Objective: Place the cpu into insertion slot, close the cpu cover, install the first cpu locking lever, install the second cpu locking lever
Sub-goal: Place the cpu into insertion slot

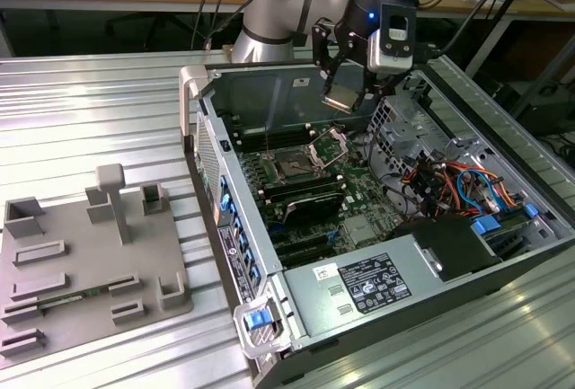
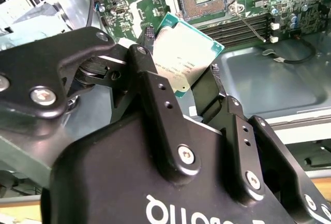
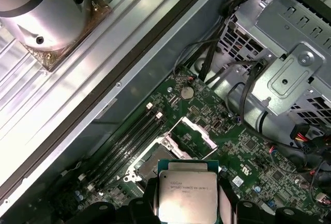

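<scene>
The cpu (image 1: pixel 341 99), a small flat square chip with a silvery-grey metal top and a thin green edge, hung in the air inside the case, well above the board and touching nothing but me. My gripper (image 1: pixel 344 92), black and two-fingered, was closed on it, one finger against each of two opposite edges, so its metal top faced up toward my wrist and its underside looked down at the board. In the exterior view the chip seemed slightly tilted rather than level, though I could not tell by how much. The insertion slot (image 1: pixel 292 166), a square dark socket recess with a silver metal rim, lay below the chip and off to the exterior view's left of it, well apart. In the first wrist view the chip partly covered the slot's near corner. The cpu cover (image 3: pixel 192 133), a thin square silver metal frame with a large window, stood swung up on its hinge on the far side of the slot, leaving the recess bare. A thin metal locking lever (image 2: pixel 247 23) lay swung out beside the socket, unlatched as far as I could judge. Around the slot spread the green circuit board (image 1: pixel 359 196) with its long black memory slots (image 3: pixel 126 141), all of it within the open grey metal computer case (image 1: pixel 208 128).
</scene>
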{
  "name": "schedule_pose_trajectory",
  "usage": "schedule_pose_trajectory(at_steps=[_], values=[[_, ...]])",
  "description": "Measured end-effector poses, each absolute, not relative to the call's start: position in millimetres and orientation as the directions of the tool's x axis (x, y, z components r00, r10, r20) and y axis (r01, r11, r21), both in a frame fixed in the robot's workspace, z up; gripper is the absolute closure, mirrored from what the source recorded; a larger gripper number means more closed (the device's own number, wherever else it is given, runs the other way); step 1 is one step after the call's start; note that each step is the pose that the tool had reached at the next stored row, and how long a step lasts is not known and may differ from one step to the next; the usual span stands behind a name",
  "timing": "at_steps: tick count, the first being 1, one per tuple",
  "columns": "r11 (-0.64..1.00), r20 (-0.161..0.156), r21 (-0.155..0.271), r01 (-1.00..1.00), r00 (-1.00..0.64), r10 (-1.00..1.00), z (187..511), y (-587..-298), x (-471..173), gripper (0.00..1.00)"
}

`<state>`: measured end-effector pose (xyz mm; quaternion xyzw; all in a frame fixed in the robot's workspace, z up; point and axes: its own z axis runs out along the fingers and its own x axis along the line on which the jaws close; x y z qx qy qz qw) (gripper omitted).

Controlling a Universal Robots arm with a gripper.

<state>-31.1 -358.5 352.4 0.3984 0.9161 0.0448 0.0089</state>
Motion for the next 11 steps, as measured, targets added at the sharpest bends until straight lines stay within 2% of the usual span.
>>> schedule_pose_trajectory(at_steps=[11], values=[[0.616, 0.019, 0.089, 0.783, -0.62, 0.785, 351.9, -358.5, -34.0, 0.45]])
